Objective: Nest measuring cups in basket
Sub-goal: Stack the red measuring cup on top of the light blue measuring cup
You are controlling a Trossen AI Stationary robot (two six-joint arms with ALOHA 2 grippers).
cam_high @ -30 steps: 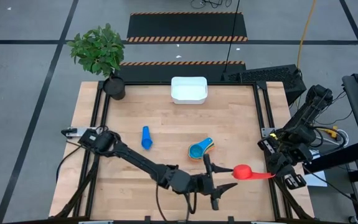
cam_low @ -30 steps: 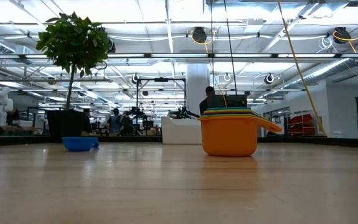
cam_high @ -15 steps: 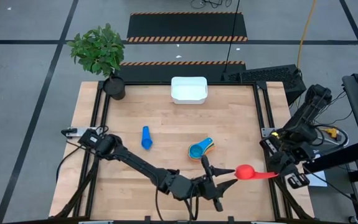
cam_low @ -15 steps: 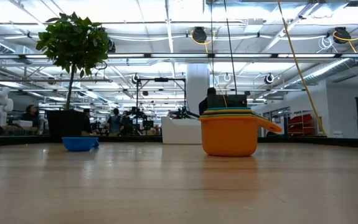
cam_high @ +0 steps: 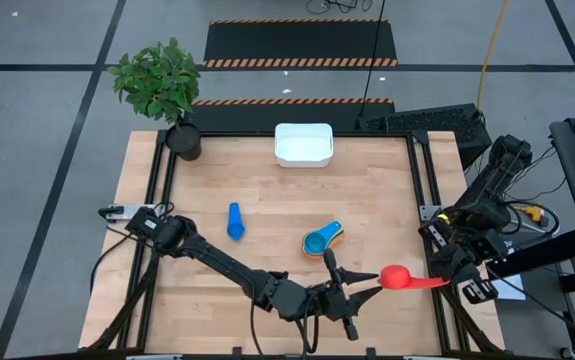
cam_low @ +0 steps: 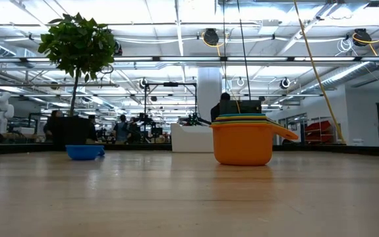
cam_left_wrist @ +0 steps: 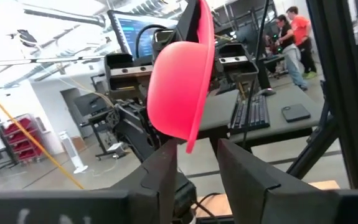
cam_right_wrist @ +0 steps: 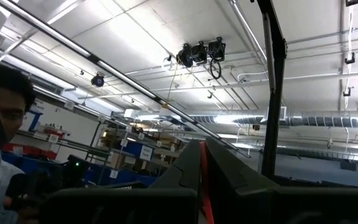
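1. Red cup (cam_high: 395, 275) is off the board, hanging over the near right corner of the tabletop (cam_high: 267, 200); its handle runs straight toward the right edge into the right gripper (cam_high: 445, 281), whose fingers are pinched flat on that handle
2. Long axis of the red cup lies roughly parallel to the near edge: bowl end toward the middle, handle end toward the right edge
3. Left gripper (cam_high: 352, 284) sits just beside the bowl on its inner side, at the near edge; left wrist view has the red cup's rim (cam_left_wrist: 197, 99) dropping into the gap between the two fingers (cam_left_wrist: 160, 177), which stand at a narrow gap – touching or not, cannot tell
4. So both arms meet at one cup: right at the handle tip, left at the bowl; reads as a hand-over, judged only from the layout
5. Nested stack (cam_high: 321, 240), orange outermost, sits on the board right of centre, near the left gripper and farther from the near edge; handles point toward the far right
6. Single blue cup (cam_high: 234, 221) lies left of centre, long axis running near-to-far
7. White basket (cam_high: 303, 144) at the middle of the far edge, well apart from both grippers; no cup visible in it
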